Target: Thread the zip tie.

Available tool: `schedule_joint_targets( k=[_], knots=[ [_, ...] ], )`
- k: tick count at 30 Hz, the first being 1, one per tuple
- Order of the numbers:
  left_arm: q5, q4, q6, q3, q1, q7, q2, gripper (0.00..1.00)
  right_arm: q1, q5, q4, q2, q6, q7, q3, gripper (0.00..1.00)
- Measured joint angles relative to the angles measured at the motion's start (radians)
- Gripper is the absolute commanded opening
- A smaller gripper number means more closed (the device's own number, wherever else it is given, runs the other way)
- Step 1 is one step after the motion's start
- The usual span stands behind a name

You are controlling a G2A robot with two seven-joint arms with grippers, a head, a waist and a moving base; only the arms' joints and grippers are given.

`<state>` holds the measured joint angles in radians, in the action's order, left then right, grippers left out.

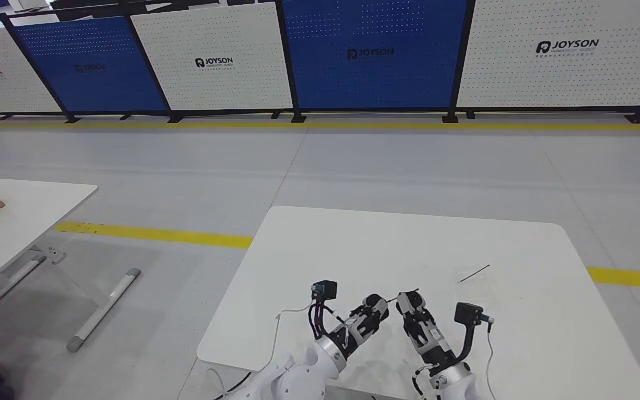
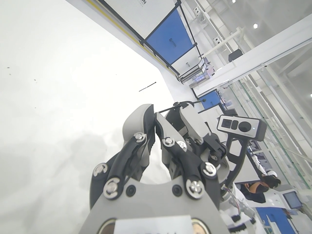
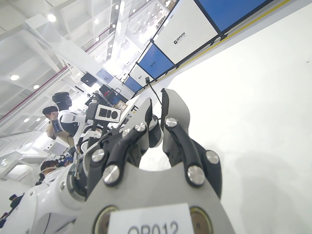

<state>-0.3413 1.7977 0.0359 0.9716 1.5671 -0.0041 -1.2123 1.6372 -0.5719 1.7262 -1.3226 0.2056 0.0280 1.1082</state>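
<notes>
White table (image 1: 400, 250): left hand (image 2: 155, 113) clamped on 1 zip tie (image 3: 147, 81), right hand closing around it, tie spanning between.

Black zip tie (image 3: 154, 94) pinched in jaws; spare zip tie (image 1: 474, 272) lying flat

The table (image 1: 420, 235) is smooth, matt white; above it the zip tie (image 3: 154, 93) looks thin black plastic — and the left gripper (image 2: 155, 119) has matt grey shells, ribbed black pads (image 2: 147, 120), shiny metal bolts.
</notes>
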Motion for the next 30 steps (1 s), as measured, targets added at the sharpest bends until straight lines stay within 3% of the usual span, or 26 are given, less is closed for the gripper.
schedule_joint_targets(
  k=[4, 30],
  knots=[
    [-0.012, 0.002, -0.002, 0.0, 0.004, 0.007, 0.0, 0.0, 0.001, -0.001, 0.001, 0.0, -0.003, 0.003, 0.0, 0.0],
    [-0.05, 0.025, -0.018, 0.008, 0.022, 0.014, 0.002, 0.0, 0.0, -0.008, -0.009, 0.002, 0.014, -0.003, 0.001, 0.0]
  ],
)
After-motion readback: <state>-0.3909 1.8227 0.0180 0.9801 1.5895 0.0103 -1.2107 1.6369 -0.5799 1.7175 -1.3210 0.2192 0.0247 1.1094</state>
